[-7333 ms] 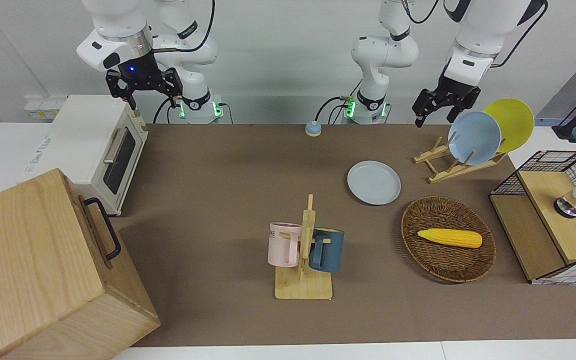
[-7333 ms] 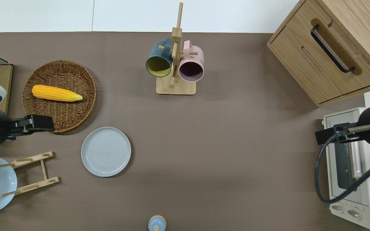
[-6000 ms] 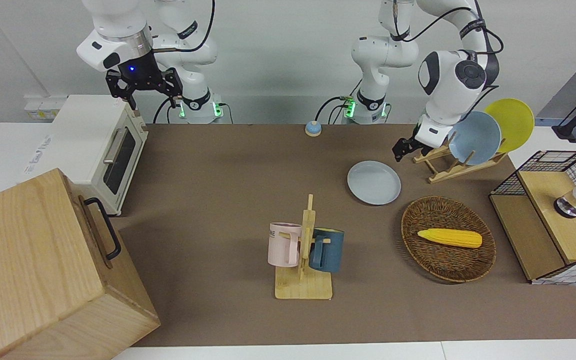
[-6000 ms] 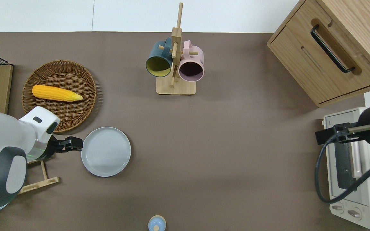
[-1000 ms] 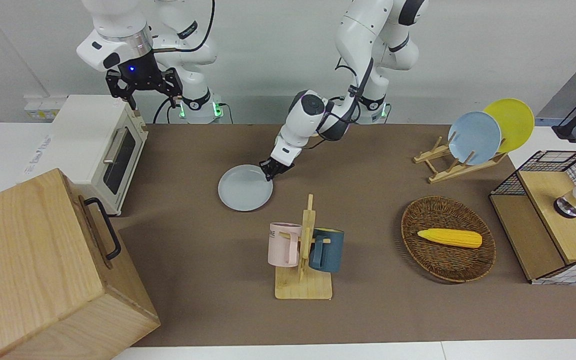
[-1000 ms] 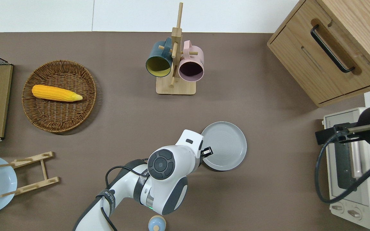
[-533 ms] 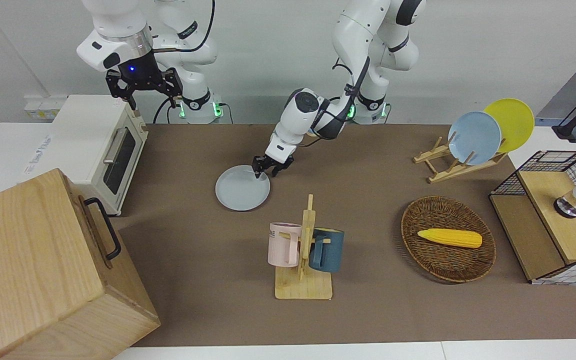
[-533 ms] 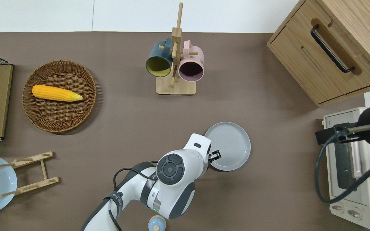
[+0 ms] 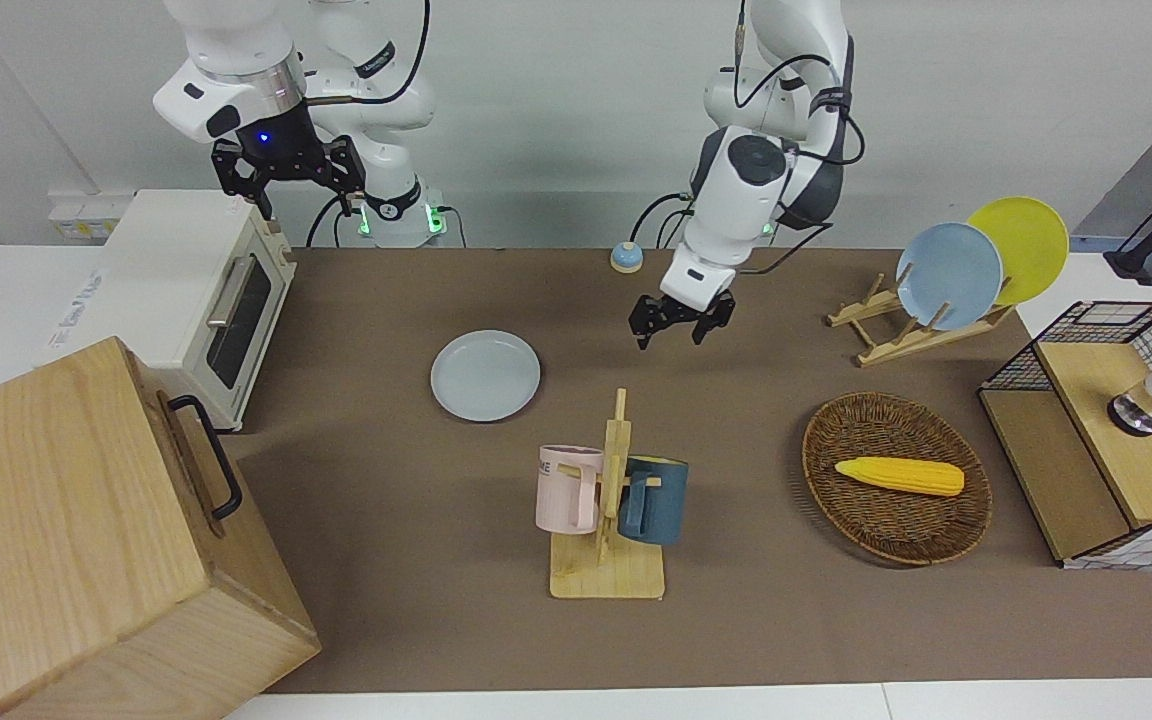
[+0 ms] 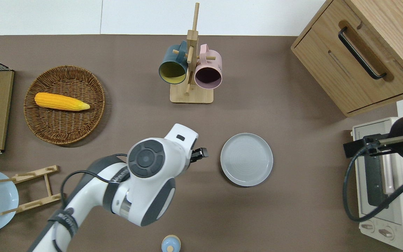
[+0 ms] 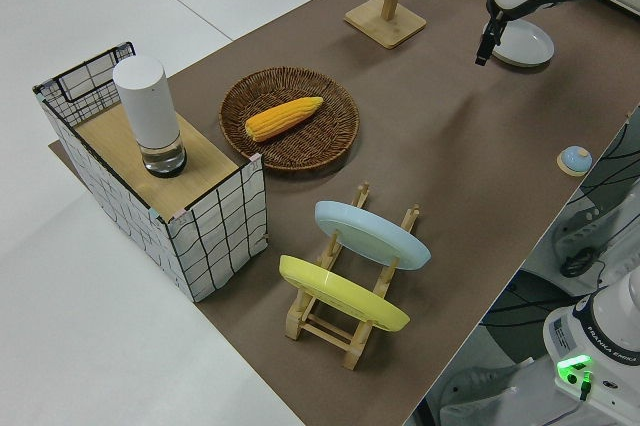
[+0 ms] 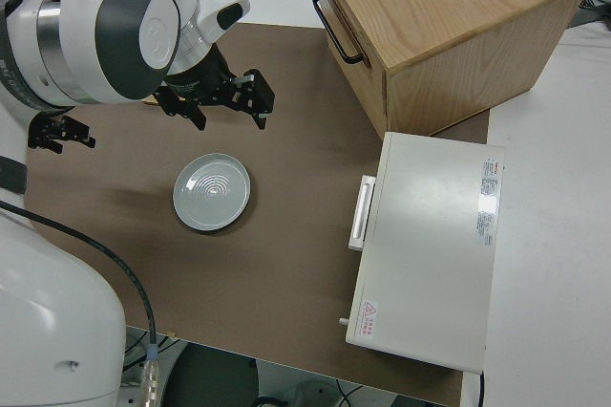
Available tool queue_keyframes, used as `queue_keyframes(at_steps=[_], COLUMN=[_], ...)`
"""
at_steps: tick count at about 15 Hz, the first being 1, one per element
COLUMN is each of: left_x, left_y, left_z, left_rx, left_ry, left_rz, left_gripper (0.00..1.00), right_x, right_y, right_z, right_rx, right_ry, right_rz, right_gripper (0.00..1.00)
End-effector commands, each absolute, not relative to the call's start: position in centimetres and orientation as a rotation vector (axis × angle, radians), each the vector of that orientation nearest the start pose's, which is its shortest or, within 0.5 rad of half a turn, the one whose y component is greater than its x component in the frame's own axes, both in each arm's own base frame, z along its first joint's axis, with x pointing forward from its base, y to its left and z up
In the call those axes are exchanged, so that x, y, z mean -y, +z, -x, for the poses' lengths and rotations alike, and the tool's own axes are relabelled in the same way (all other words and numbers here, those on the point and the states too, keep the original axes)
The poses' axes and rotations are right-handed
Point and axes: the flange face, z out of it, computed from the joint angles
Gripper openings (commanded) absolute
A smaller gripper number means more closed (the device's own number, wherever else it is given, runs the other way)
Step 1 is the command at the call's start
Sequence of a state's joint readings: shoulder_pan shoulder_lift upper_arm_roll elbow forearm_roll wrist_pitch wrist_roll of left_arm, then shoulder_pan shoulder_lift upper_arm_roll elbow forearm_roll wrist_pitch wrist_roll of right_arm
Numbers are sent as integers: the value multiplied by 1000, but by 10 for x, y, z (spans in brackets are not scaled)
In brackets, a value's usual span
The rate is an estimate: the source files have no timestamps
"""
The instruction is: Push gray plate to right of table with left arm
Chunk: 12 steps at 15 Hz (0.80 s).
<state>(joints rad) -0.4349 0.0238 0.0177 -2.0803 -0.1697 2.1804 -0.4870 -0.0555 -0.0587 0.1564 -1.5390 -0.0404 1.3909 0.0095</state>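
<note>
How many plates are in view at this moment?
3. The gray plate lies flat on the table, toward the right arm's end. The sky-blue plate and yellow plate stand in the wooden rack. None looks hidden.

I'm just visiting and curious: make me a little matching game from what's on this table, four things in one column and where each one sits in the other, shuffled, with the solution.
Things:
1. gray plate
2. corn cob
3. pink mug
4. sky-blue plate

Places:
A. in the wicker basket
B. leaning in the wooden rack
C. flat on the table
D. hanging on the mug tree

Pairs: 1-C, 2-A, 3-D, 4-B
</note>
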Motion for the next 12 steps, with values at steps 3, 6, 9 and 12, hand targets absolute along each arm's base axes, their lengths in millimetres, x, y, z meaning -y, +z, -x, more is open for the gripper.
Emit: queue_keyframes(at_steps=[3,6,9,12], left_x=[128,98,64,36], left_y=[487,533,579,620], left_z=[-520,-526,-521,-518], left_rx=[151,109,189,276], left_ry=[-25,3,86,55], left_rz=[3177,3171,3163,3169], left_gripper=[995,995,995,995], right_x=[-50,-50,-50,-50], right_y=[659,659,659,659], right_z=[-511,-511,-511,-511], right_rx=[147,147,146,147], right_ry=[137,137,137,137], right_rz=[3188,3188,3190,3188], right_gripper=[996,996,996,996])
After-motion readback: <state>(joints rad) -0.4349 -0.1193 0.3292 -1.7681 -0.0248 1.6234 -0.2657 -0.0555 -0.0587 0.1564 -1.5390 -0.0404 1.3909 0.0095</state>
